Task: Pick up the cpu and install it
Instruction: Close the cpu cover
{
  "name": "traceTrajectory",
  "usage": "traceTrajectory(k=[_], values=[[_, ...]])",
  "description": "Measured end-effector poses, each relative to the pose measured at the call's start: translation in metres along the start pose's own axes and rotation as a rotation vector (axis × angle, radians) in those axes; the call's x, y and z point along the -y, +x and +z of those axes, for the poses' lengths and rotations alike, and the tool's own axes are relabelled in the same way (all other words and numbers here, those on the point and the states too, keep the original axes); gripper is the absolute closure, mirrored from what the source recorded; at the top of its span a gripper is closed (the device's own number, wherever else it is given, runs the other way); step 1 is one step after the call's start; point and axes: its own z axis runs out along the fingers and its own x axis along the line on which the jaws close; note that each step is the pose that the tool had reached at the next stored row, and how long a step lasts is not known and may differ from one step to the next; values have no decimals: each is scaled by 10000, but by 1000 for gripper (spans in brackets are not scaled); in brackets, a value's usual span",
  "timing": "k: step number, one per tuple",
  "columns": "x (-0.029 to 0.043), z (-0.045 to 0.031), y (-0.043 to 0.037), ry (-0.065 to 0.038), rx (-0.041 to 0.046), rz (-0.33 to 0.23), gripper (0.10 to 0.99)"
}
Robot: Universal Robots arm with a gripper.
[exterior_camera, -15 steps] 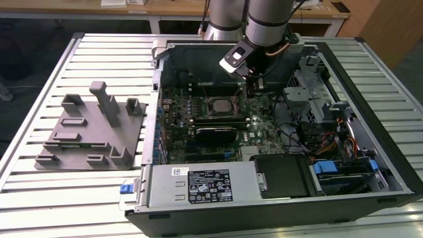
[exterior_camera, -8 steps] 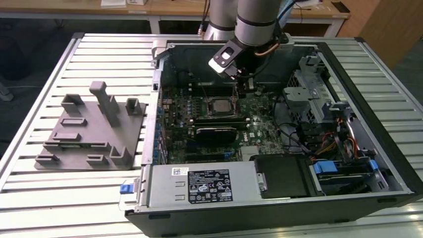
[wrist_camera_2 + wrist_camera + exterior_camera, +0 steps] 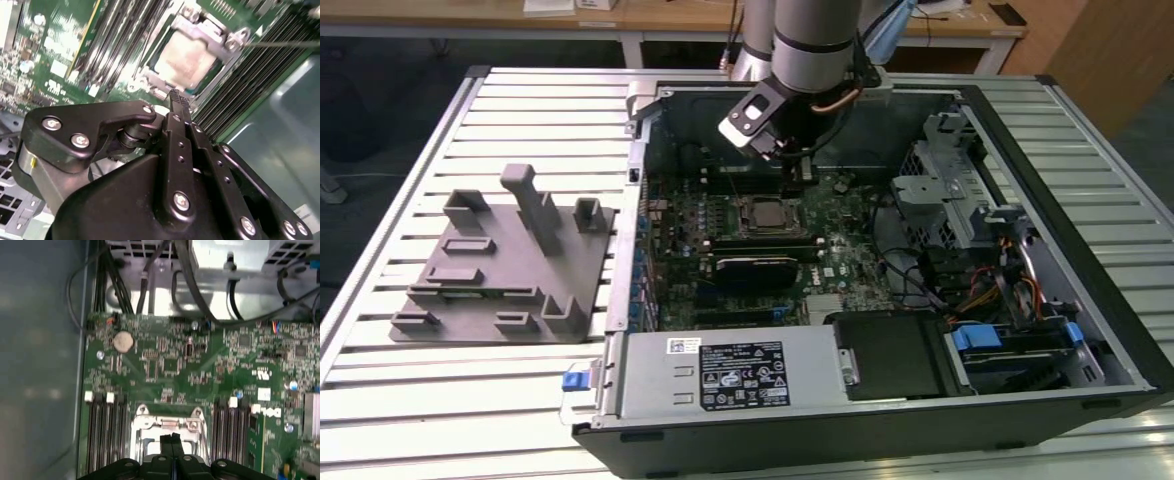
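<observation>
The cpu [image 3: 767,213] lies flat in its socket on the green motherboard [image 3: 854,250] inside the open computer case. In the second wrist view its silvery top [image 3: 187,60] sits framed by the metal socket bracket [image 3: 227,42]. My gripper [image 3: 797,172] hangs a short way above the socket. Its black fingers are shut together with nothing between them, and the tips [image 3: 179,98] are just beside the chip. In the first wrist view the shut fingertips [image 3: 172,439] cover the middle of the socket bracket [image 3: 142,422].
A grey plastic fixture [image 3: 507,260] with upright posts stands on the slatted table at the exterior view's left. Inside the case are a black block [image 3: 754,268], the power supply [image 3: 720,370], a drive cage [image 3: 947,180] and cables [image 3: 974,295]. Memory slots [image 3: 105,435] flank the socket.
</observation>
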Motion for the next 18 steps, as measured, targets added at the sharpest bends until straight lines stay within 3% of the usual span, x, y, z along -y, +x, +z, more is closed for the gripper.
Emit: traceTrajectory(k=[9, 18], values=[[206, 0, 8, 0, 0, 2, 980], [226, 18, 8, 1, 1, -20, 980]])
